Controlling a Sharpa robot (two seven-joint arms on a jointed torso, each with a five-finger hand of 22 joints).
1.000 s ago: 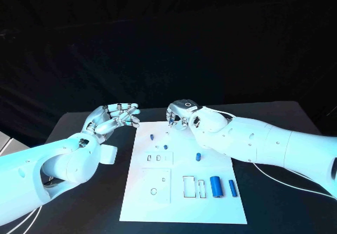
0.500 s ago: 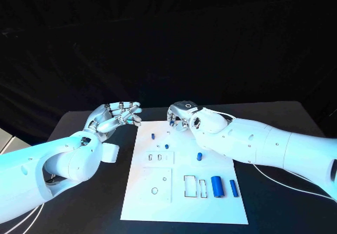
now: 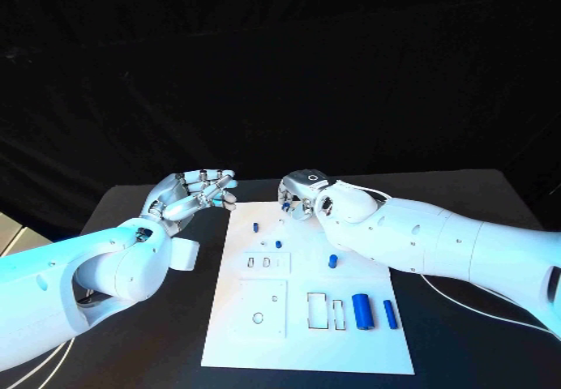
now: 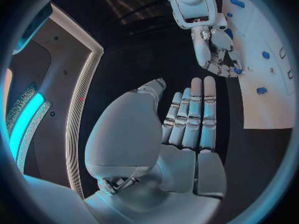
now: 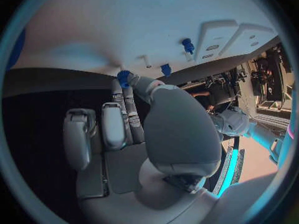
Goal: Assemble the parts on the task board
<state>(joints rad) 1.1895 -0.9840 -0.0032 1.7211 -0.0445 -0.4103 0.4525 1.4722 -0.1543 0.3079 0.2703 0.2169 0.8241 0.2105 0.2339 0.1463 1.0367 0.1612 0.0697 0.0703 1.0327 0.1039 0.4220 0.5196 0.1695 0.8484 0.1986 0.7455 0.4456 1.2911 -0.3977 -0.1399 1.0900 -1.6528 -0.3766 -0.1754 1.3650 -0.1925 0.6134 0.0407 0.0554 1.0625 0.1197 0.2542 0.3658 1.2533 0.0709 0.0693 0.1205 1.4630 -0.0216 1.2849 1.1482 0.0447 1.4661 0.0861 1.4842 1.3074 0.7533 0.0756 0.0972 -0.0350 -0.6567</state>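
- Left silver many-fingered hand [image 3: 193,194]: raised above the black table [image 3: 140,324] just off the far-left corner of the board, about 10 o'clock from the board's centre. Fingers [image 4: 193,114] lie straight and side by side, thumb set apart, palm bare; it holds nothing and touches nothing.
- Flat white rectangular task board [image 3: 310,352]: lies in the middle of the table, long side running away from the robot.
- On the board, far-left part: a small blue peg [image 3: 254,228], and near it at 4 o'clock a smaller blue dot-like part [image 3: 278,243].
- Mid-board: a short blue capsule-shaped part [image 3: 333,261], apart from the others.
- Near-right part, 5 o'clock from the centre: a thick blue cylinder [image 3: 361,310] and a thinner blue cylinder [image 3: 389,314], lying parallel and just beside each other, next to outlined rectangular slots.
- Right silver many-fingered hand [image 3: 301,191]: over the board's far edge at 12 o'clock, fingers curled down. In the right wrist view, thumb and a fingertip pinch a small blue part [image 5: 124,77] close above the white surface; whether the part touches the board, I cannot tell.
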